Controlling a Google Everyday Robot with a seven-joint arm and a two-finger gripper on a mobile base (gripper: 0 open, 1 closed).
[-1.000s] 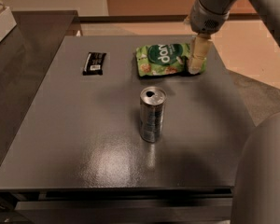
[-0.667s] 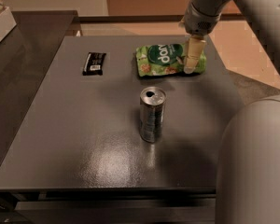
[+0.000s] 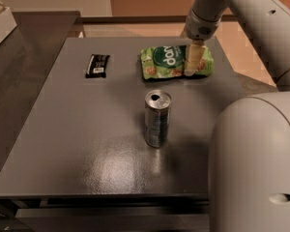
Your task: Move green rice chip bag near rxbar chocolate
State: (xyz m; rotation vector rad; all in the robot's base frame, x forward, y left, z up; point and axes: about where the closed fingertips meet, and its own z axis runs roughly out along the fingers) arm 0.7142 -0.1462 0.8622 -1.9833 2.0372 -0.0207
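The green rice chip bag lies flat at the far right of the dark table, its round dark green logo facing up. The rxbar chocolate, a small black wrapper, lies at the far left, about half a bag's length to the left of the bag. My gripper hangs down from the arm over the right part of the bag, its pale fingers reaching down to the bag's surface. The fingers cover part of the bag's right end.
A silver can stands upright mid-table, in front of the bag. The grey table ends just right of the bag. My arm's large white body fills the right foreground. A counter edge sits at far left.
The gripper has shifted left, from the bag's right edge to over its right part. The bag, bar and can have not moved.
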